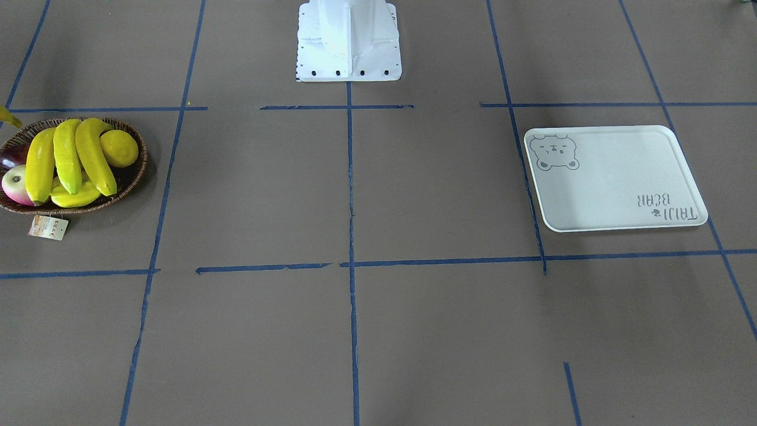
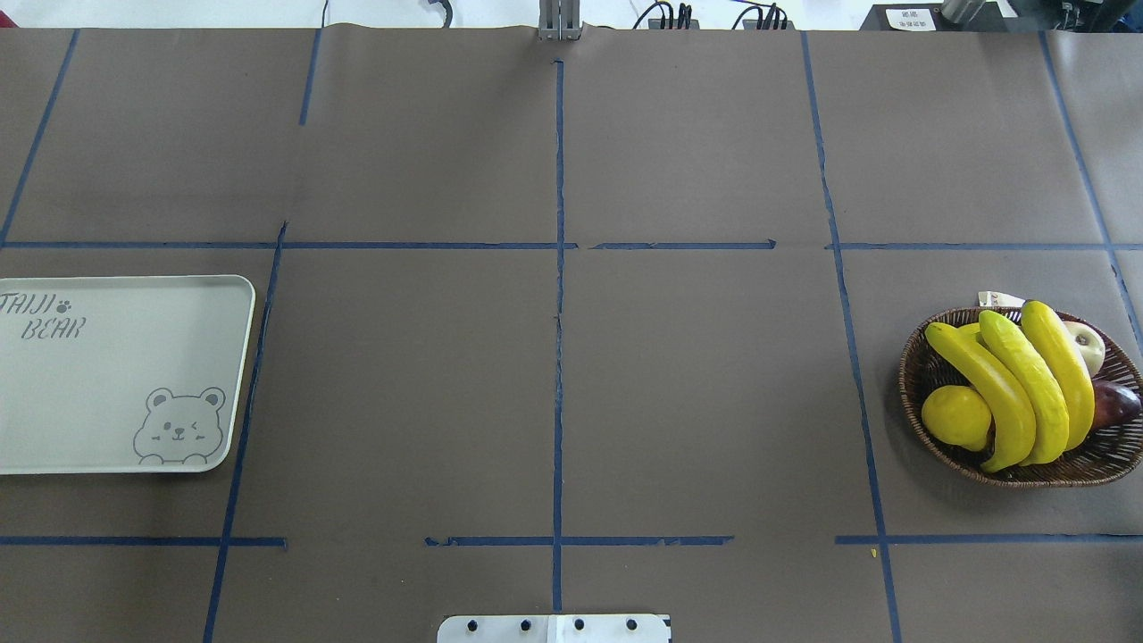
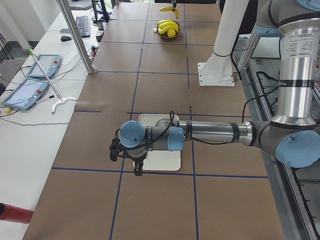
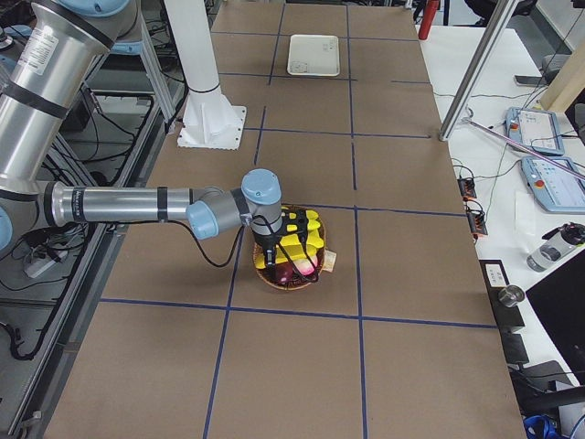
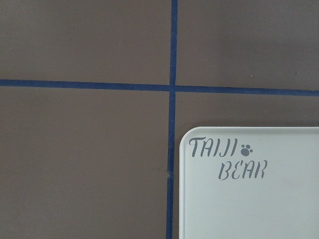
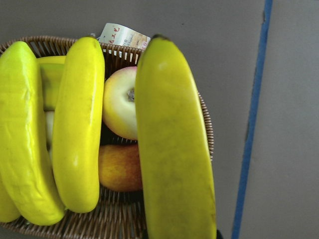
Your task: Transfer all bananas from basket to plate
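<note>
The wicker basket (image 2: 911, 375) holds several yellow bananas (image 2: 1027, 384), also seen in the front view (image 1: 67, 155). In the right wrist view one more banana (image 6: 174, 149) fills the foreground, lifted above the basket rim (image 6: 204, 124). My right gripper (image 4: 291, 241) is shut on it, over the basket's outer side. Its tip shows at the front view's left edge (image 1: 6, 116). The white bear plate (image 2: 107, 375) lies bare at the table's other end. My left gripper (image 3: 138, 167) hovers over the plate's edge (image 5: 259, 209); I cannot tell if it is open.
The basket also holds a lemon (image 2: 955, 417), an apple (image 6: 122, 107) and a dark fruit (image 2: 1116, 402). A paper tag (image 1: 48, 227) hangs off it. The white robot base (image 1: 349, 41) stands at the table's middle edge. Blue tape lines cross the brown table.
</note>
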Controlling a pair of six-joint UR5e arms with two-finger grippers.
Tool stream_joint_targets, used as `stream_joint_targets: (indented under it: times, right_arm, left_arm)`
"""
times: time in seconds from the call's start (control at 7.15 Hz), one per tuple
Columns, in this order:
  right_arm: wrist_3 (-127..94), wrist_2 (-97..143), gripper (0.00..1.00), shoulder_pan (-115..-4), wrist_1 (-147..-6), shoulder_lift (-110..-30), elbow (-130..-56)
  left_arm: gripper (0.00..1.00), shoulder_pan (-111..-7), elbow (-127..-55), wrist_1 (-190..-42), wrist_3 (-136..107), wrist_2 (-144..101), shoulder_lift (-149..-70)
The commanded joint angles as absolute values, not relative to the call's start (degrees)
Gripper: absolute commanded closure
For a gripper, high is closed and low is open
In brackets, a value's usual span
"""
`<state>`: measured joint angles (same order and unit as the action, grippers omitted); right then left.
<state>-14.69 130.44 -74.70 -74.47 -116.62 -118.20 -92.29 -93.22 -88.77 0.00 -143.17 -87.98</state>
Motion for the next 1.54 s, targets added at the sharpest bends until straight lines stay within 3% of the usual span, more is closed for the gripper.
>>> stream_joint_targets:
  times: [0.0, 0.14, 0.42, 0.84, 0.98, 1.4]
  right_arm:
    - [8.59, 130.0, 0.98, -91.16, -101.36, -107.13, -122.95]
    - [10.09, 130.6, 0.98, -91.58, -107.86, -100.18, -122.52]
    - [0.87, 138.02, 0.98, -89.14, -107.76, -88.75, -116.93]
    - [-24.33, 140.53, 0.96, -75.56, -106.97, -70.72, -113.21]
    - [-35.66, 140.54, 0.96, -70.8, -101.83, -67.45, -113.29]
    - [-71.26, 131.71, 0.95, -54.99, -71.82, -67.93, -113.2]
  left_arm:
    - [0.0, -92.37, -93.51, -88.77, -0.17, -144.14, -87.98]
    - [0.0, -92.29, -94.3, -88.86, -1.57, -144.14, -88.15]
    - [0.0, -89.32, -98.42, -91.21, -5.51, -144.05, -89.55]
    - [0.0, -69.58, -96.95, -107.98, -41.61, -142.04, -102.96]
    - [0.01, -64.48, -97.2, -110.71, -52.28, -138.38, -107.18]
    - [0.01, -52.41, -96.16, -130.89, -76.83, -126.59, -112.05]
